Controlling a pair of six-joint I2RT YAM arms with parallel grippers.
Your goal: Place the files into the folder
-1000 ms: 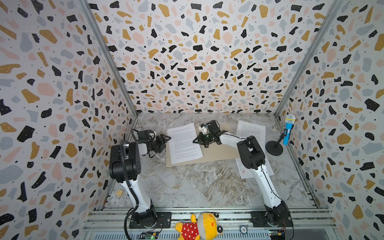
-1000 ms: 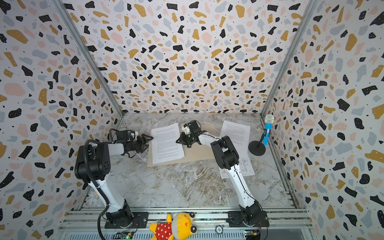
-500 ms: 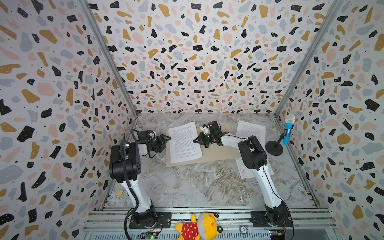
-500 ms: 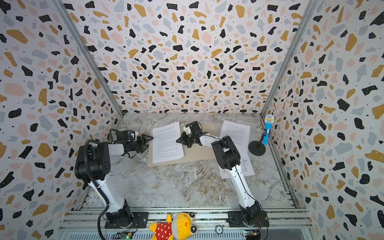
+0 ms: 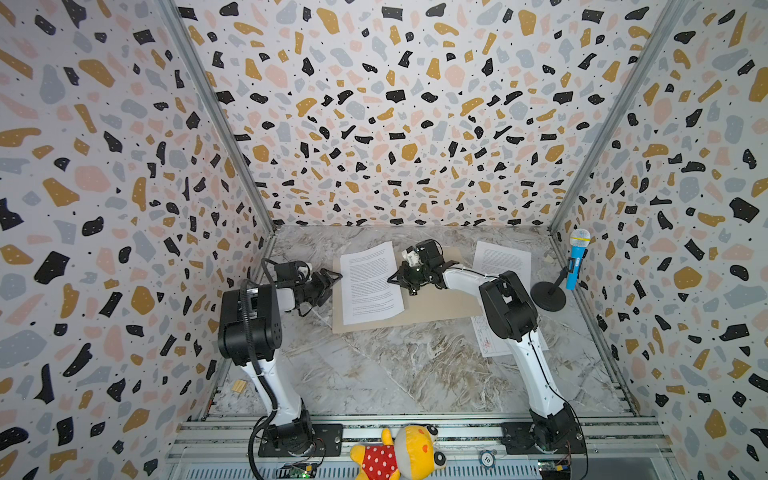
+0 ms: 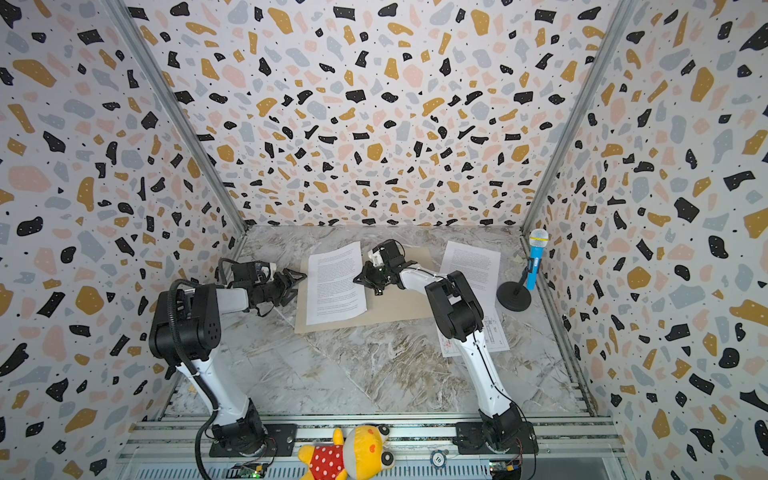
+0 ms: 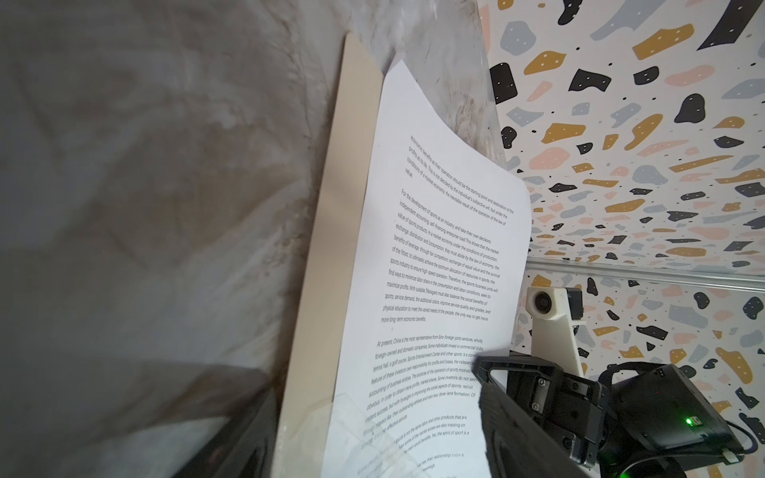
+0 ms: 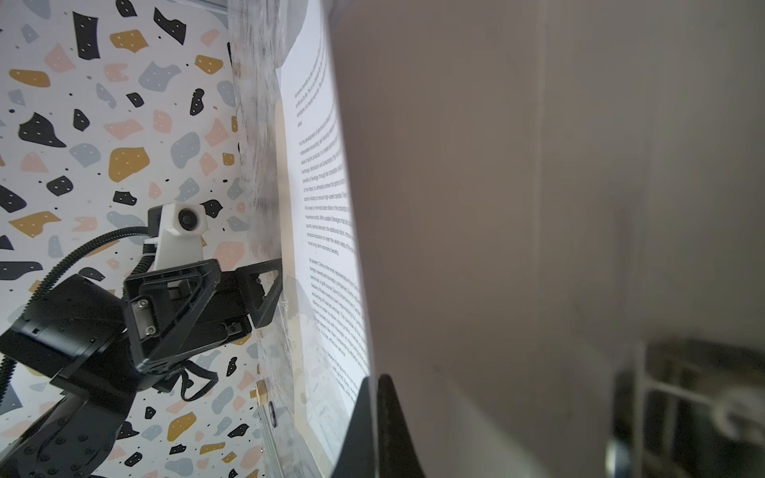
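While the tan folder (image 5: 436, 303) lies opened flat toward the back of the marble-patterned bench (image 5: 395, 374), a white printed sheet (image 5: 368, 282) covers most of its left half. The sheet is slightly askew, with a strip of bare card showing along its left and near edges. Its text runs in dense black paragraphs, sharp enough to read in the left wrist view. The sheet's right edge curls up off the card rather than lying flat. The right gripper (image 5: 392, 279) is at that edge, pressed together on the paper. In the right wrist view its two dark fingertips (image 8: 387, 414) meet with the sheet's edge running in between them. The left gripper (image 5: 332, 276) sits low at the folder's left edge, spread wide with nothing in it. One of its fingers comes right up to the card's edge, though I cannot tell whether it touches. A second text sheet (image 5: 503, 262) lies flat on the bench just right of the folder, at the back. A third sheet (image 5: 484, 343), with line drawings and some red marks, lies nearer the front, partly hidden under the right arm.
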